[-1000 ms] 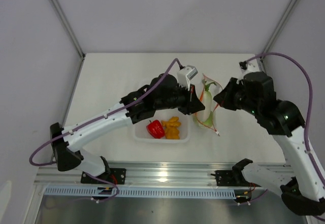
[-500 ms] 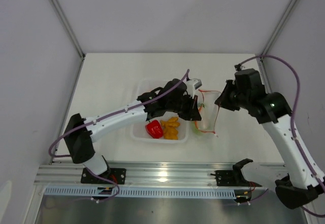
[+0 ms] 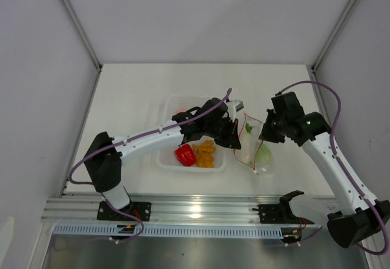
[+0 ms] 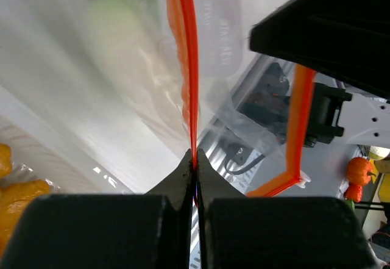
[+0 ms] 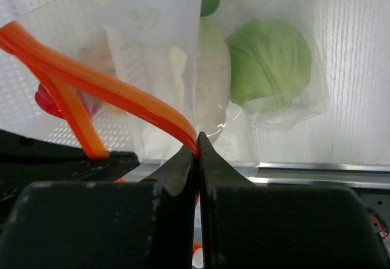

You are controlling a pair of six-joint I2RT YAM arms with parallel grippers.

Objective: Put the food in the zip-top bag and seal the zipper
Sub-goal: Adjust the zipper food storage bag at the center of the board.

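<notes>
**Both claws pinch the bag's mouth beside the tray**

From above: a clear tray (image 3: 164, 159) on the white table (image 3: 134, 98) holds a red bell pepper (image 3: 186, 154) and an orange-yellow lumpy piece (image 3: 206, 153). The left arm (image 3: 152, 138) stretches across it, hiding its middle, and the right arm (image 3: 329, 159) bends in opposite. The zip-top bag (image 3: 258, 162) lies just right of the tray, with a white radish (image 3: 246, 150) and a green cabbage (image 3: 263, 155) inside.

Left wrist: the left gripper (image 4: 195, 159) is clamped tight on the zipper (image 4: 190, 68).

Right wrist: the right gripper (image 5: 197, 142) is likewise closed on the orange strip, whose two halves meet at the upper left.
</notes>
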